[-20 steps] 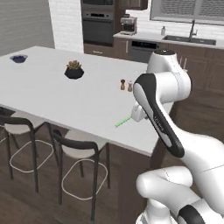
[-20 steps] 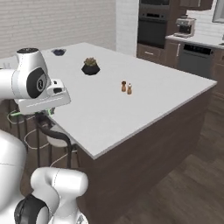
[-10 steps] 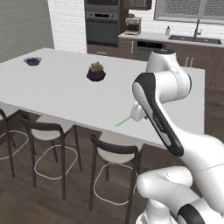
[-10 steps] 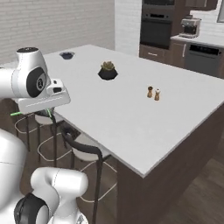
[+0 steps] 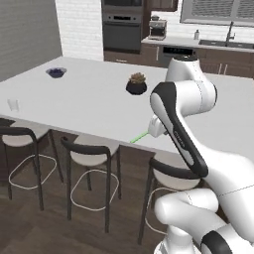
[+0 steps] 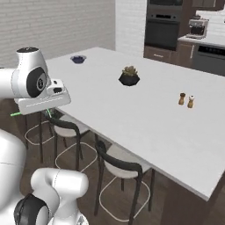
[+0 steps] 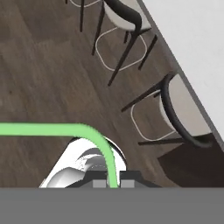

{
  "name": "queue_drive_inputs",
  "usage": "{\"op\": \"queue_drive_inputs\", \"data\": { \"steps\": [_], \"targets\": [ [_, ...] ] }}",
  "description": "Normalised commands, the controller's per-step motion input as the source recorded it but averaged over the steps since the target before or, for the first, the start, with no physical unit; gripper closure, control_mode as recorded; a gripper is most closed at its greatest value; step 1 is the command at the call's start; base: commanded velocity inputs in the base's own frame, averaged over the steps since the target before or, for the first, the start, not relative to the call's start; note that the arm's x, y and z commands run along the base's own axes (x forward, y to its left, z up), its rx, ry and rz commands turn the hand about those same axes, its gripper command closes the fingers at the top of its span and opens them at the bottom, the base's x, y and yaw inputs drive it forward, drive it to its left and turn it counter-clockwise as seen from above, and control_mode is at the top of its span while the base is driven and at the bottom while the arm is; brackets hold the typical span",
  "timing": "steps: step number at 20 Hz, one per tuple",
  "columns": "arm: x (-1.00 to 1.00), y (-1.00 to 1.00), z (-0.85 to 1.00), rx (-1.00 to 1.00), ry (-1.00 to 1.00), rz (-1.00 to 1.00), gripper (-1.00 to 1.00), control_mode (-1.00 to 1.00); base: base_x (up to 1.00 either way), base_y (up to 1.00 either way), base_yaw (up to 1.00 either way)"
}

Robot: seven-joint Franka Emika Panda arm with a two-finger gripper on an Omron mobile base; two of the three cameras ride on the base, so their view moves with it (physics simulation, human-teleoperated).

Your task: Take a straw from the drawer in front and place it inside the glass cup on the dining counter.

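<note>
Since the thin light-green straw [image 5: 139, 137] is already out of the drawer and pinched between the closed jaws of the two-finger gripper [image 7: 110, 183], the first half of the task looks done. From the hand view the straw [image 7: 52, 130] rises between the dark finger tips and bends away across the picture, above dark wooden floor and the black-framed stools. From the left base view it sticks out of the white arm's hand, just over the near edge of the large white-topped dining counter [image 5: 94, 106]. A short green end [image 6: 16, 114] also peeks out beside the hand in the right base view.

What is left is the carry and the drop. The small clear glass cup [image 5: 13, 104] stands near the counter's far left edge, well apart from the straw, to the left of the small blue-filled bowl [image 5: 56, 72] and the dark potted plant [image 5: 136, 85]. I judge the straw must travel along the counter toward the cup, then be turned upright over its mouth and let go.
</note>
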Motion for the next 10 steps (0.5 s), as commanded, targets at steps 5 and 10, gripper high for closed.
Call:
{"op": "queue_drive_inputs", "data": {
  "steps": [5,10],
  "targets": [
    [0.0,0.0,0.0,0.0,0.0,0.0,1.0,1.0,0.27,1.0,-0.14],
    [0.0,0.0,0.0,0.0,0.0,0.0,1.0,1.0,0.45,1.0,-0.16]
  ]
}}
